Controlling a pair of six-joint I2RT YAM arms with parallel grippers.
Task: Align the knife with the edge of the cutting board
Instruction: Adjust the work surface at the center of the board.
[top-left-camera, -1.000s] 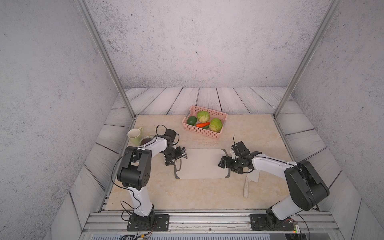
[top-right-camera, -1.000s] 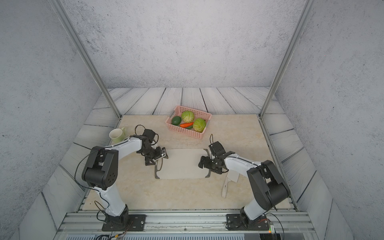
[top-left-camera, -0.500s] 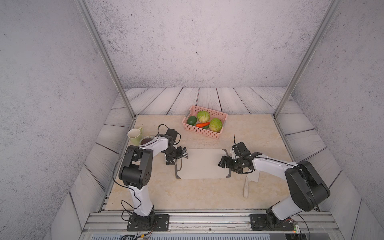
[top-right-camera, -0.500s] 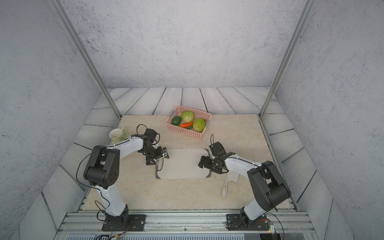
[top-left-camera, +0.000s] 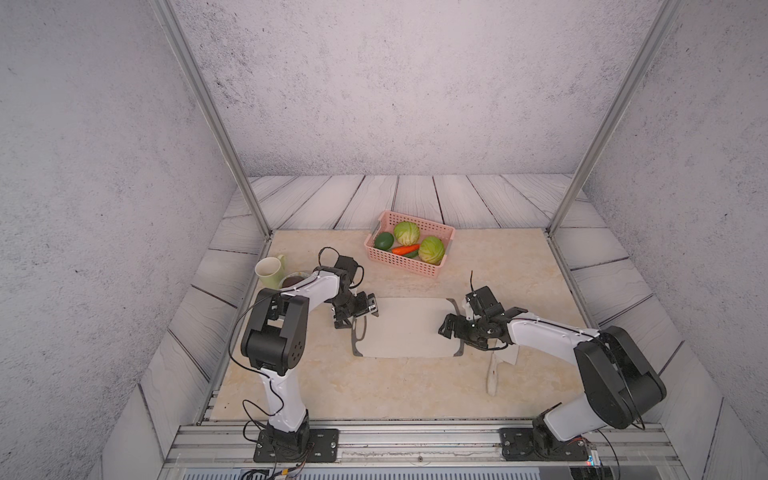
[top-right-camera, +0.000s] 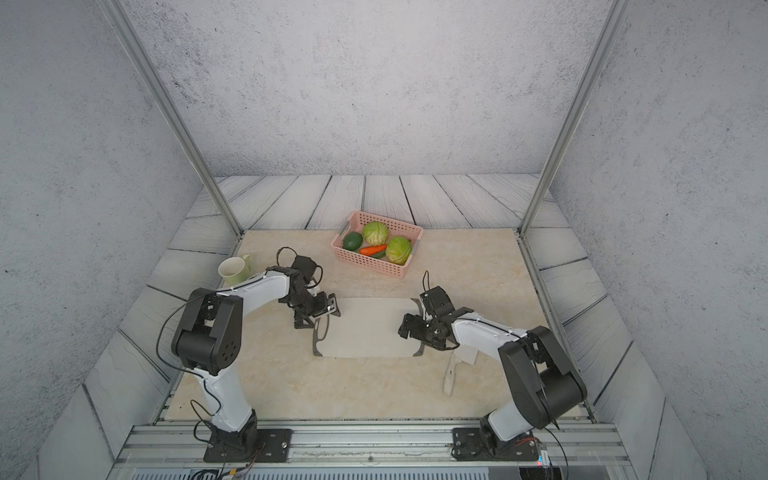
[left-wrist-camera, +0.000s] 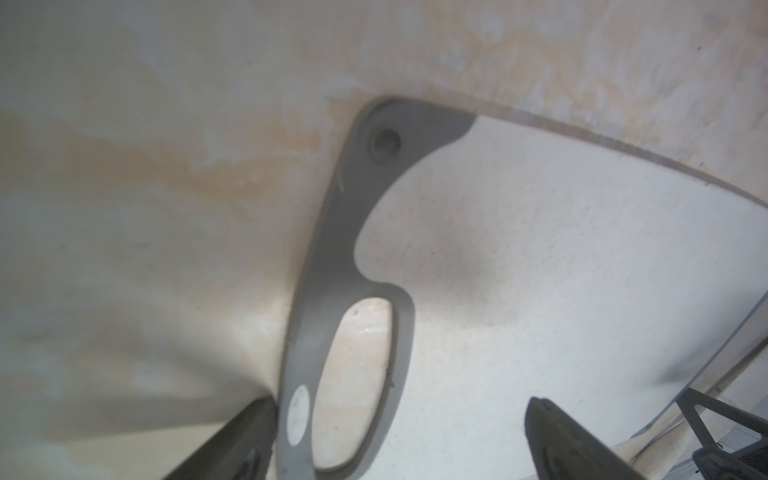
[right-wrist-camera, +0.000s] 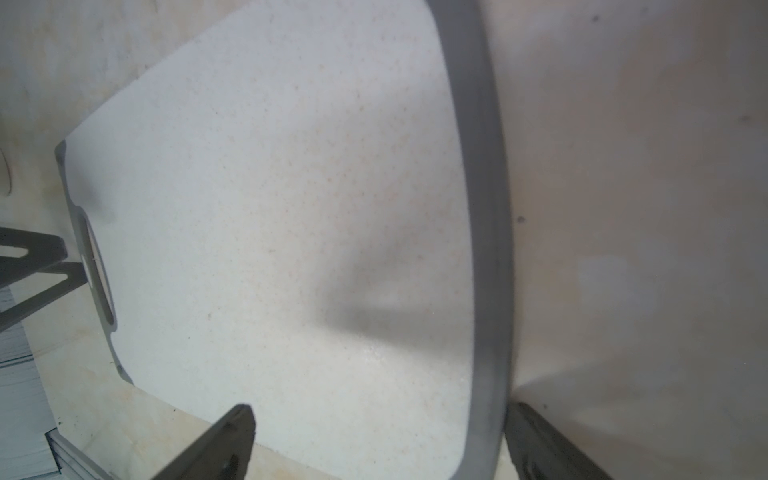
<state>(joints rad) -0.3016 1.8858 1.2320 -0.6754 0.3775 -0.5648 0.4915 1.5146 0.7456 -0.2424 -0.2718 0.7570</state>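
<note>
The knife (top-left-camera: 497, 365) lies on the counter (top-left-camera: 395, 386) just off the cutting board's (top-left-camera: 407, 328) right end, long axis nearly parallel to it, just frontward of the released right hand (top-left-camera: 460, 334); the released left hand (top-left-camera: 355, 319) is well apart.

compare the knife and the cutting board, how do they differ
Size: the cutting board is a broad rounded rectangle; the knife is much smaller. Pose: the board's long side runs across the table; the knife lies roughly front to back, handle toward the robot. Look: the board has a dark grey rim, the knife none. Both are pale and lie flat.
</note>
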